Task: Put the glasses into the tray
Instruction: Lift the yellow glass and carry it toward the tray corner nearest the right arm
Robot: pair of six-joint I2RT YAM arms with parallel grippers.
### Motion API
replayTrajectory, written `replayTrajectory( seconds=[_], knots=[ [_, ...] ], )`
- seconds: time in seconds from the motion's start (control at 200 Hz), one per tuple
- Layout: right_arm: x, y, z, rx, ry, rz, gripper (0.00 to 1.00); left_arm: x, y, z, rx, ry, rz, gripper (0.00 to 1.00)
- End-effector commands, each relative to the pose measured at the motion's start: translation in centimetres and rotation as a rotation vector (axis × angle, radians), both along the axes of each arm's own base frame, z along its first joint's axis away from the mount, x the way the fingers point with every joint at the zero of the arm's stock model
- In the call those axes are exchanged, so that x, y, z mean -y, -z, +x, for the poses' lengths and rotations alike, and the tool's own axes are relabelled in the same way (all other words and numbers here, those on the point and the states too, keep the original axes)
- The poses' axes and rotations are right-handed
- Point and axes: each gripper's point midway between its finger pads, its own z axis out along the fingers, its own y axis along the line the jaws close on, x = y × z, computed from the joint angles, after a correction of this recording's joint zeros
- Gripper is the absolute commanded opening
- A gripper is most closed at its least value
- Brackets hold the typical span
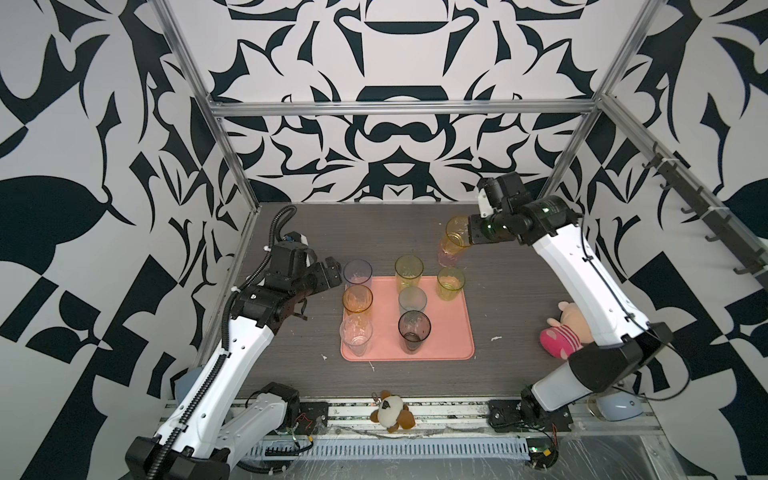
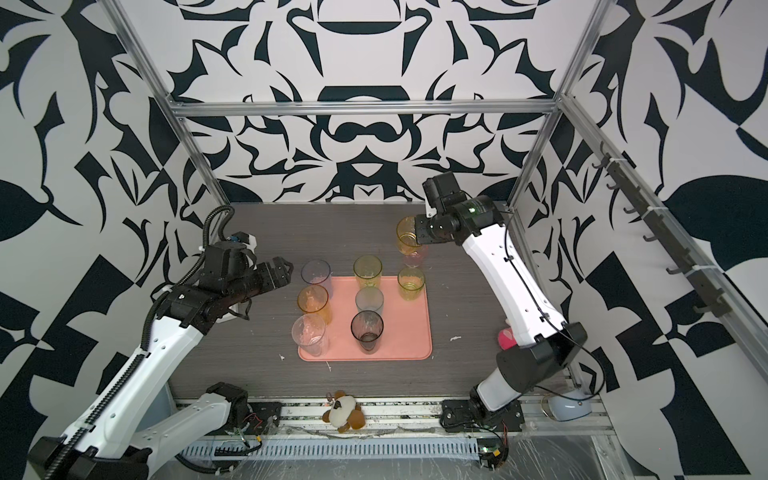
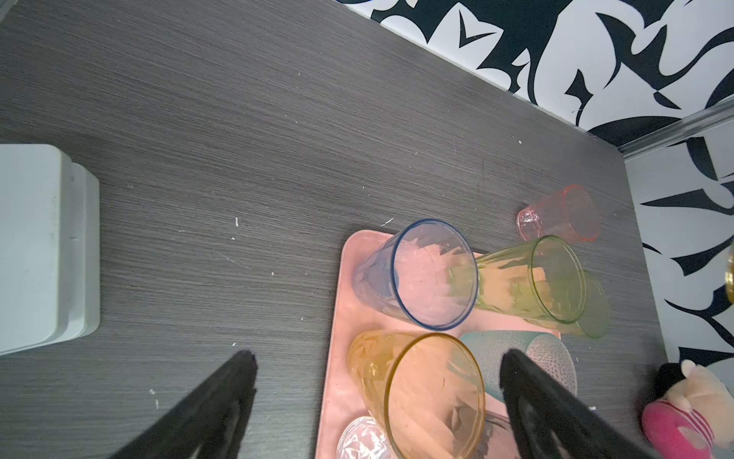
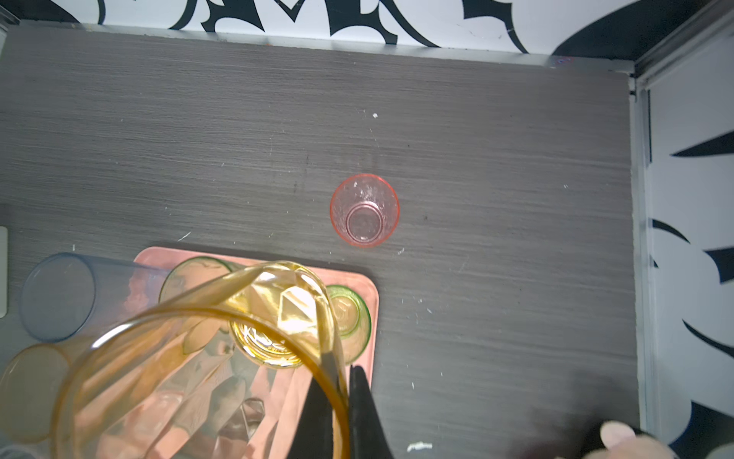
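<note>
My right gripper [image 1: 468, 237] [image 4: 342, 375] is shut on the rim of an amber glass [image 1: 455, 232] [image 4: 167, 369], which hangs above the table behind the tray's far right corner. Below it a small pink glass [image 4: 364, 210] stands on the bare table. The salmon tray [image 1: 451, 332] [image 3: 337, 397] holds several upright glasses: blue [image 1: 357, 272], orange [image 1: 357, 299], clear [image 1: 355, 338], yellow-green [image 1: 409, 270], teal [image 1: 412, 301], smoky grey [image 1: 414, 332] and a short green one [image 1: 450, 283]. My left gripper [image 1: 329, 276] [image 3: 377, 357] is open and holds nothing, just left of the tray, beside the blue and orange glasses.
A white box [image 3: 39, 246] lies on the table under my left arm. A pink plush toy [image 1: 561, 334] sits at the right, partly behind my right arm. A brown and white plush [image 1: 392, 411] lies on the front rail. Metal frame posts stand at the back corners.
</note>
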Motion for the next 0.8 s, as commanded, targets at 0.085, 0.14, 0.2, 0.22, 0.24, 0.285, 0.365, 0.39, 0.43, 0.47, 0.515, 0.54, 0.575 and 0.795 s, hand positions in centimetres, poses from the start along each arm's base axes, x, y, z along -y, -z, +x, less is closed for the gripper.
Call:
replayTrajectory(
  seconds=[0.085,0.14,0.2,0.22,0.24,0.285,0.365,0.39,0.43,0.47,0.515,0.54,0.575,0.795],
  knots=[
    [1.4,0.0,-4.1,-0.018,0.030,0.021,0.00,0.2,0.2,-0.6,-0.012,0.011,-0.015,0.99],
    [1.5,0.3,-5.2,-0.030,0.026,0.026,0.00,0.2,0.3,-0.6,-0.017,0.011,-0.016,0.99],
    [1.8,0.7,-6.2,-0.040,0.026,0.027,0.00,0.3,0.3,-0.7,-0.021,0.012,-0.018,0.99],
    [1.9,1.0,-6.6,-0.048,0.027,0.025,0.00,0.2,0.4,-0.7,-0.022,0.012,-0.017,0.99],
    [2.0,1.1,-6.9,-0.051,0.026,0.024,0.00,0.3,0.4,-0.7,-0.023,0.013,-0.018,1.00],
    [2.3,1.4,-7.7,-0.058,0.028,0.021,0.00,0.3,0.4,-0.8,-0.028,0.014,-0.019,1.00],
    [2.8,2.1,-9.0,-0.074,0.034,0.016,0.00,0.2,0.5,-0.8,-0.033,0.012,-0.018,1.00],
    [2.9,2.4,-9.4,-0.077,0.036,0.017,0.00,0.3,0.4,-0.9,-0.033,0.014,-0.019,0.99],
    [3.0,2.8,-10.1,-0.084,0.038,0.021,0.00,0.2,0.4,-0.9,-0.034,0.012,-0.019,0.99],
    [3.0,3.4,-10.7,-0.094,0.041,0.023,0.00,0.2,0.5,-0.9,-0.036,0.011,-0.020,1.00],
    [3.1,3.8,-11.4,-0.102,0.038,0.024,0.00,0.2,0.4,-1.0,-0.035,0.009,-0.020,0.99],
    [3.1,4.1,-11.8,-0.108,0.035,0.020,0.00,0.2,0.4,-1.0,-0.034,0.010,-0.022,0.99],
    [3.2,4.4,-12.4,-0.113,0.035,0.016,0.00,0.2,0.5,-1.1,-0.038,0.009,-0.021,0.99],
    [3.5,6.3,-15.0,-0.135,0.054,0.019,0.00,0.0,0.7,-1.3,-0.049,0.004,-0.014,0.99]
  ],
)
